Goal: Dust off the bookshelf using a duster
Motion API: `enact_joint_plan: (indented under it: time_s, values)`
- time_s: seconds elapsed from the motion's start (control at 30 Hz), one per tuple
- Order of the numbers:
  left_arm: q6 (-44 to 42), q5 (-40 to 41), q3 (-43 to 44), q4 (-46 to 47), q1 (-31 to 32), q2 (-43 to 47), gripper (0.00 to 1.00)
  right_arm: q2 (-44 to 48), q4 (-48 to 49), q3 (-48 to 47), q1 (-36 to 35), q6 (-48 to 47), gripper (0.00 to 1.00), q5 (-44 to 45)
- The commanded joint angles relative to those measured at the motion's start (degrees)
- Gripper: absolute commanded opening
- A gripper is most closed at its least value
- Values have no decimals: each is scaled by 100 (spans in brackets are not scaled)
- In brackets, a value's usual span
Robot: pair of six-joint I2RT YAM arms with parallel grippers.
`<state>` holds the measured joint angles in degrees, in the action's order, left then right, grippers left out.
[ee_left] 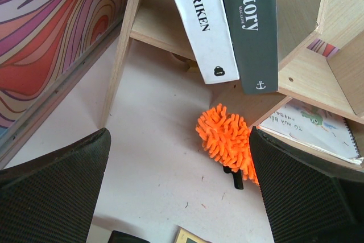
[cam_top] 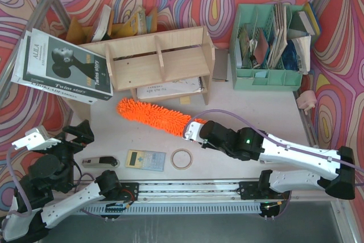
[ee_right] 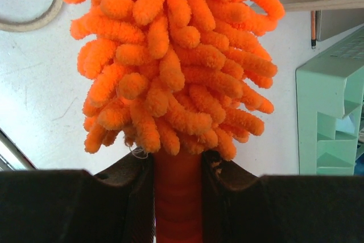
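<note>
The pale-wood bookshelf [cam_top: 159, 61] stands at the back centre, and two large books lean on its left end. The orange fluffy duster [cam_top: 152, 115] lies slanted in front of the shelf, its tip towards the left. My right gripper [cam_top: 196, 131] is shut on the duster's orange handle [ee_right: 177, 197], just behind the fluffy head [ee_right: 170, 55]. My left gripper [cam_top: 79, 132] is open and empty at the near left. In the left wrist view the duster's tip [ee_left: 227, 140] shows below the shelf [ee_left: 301, 72] and the books [ee_left: 227, 21].
A mint-green organiser [cam_top: 267, 49] with books stands at the back right. A tape ring [cam_top: 182, 159], a small calculator [cam_top: 145, 160] and a grey tool [cam_top: 99, 162] lie near the front edge. A spiral notebook [cam_top: 170, 88] lies under the shelf.
</note>
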<state>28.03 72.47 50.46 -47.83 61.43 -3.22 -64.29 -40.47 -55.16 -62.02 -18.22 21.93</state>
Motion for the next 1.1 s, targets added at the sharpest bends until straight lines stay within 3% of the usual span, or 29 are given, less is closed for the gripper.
enact_joint_plan:
  time_s: [0.0,0.7,0.83,1.07]
  values:
    - [-105,31,-36,117,18,75,98,337,-564,-246,121,316,0,667]
    - [-122,48,-45,135,18,-17,99,1368,-3138,-1303,128,687,0,178]
    - [-106,39,-46,126,18,-54,98,1507,-3084,-1194,126,664,0,224]
    - [-96,39,-37,108,18,-1,98,1533,-1993,-1033,123,464,0,-168]
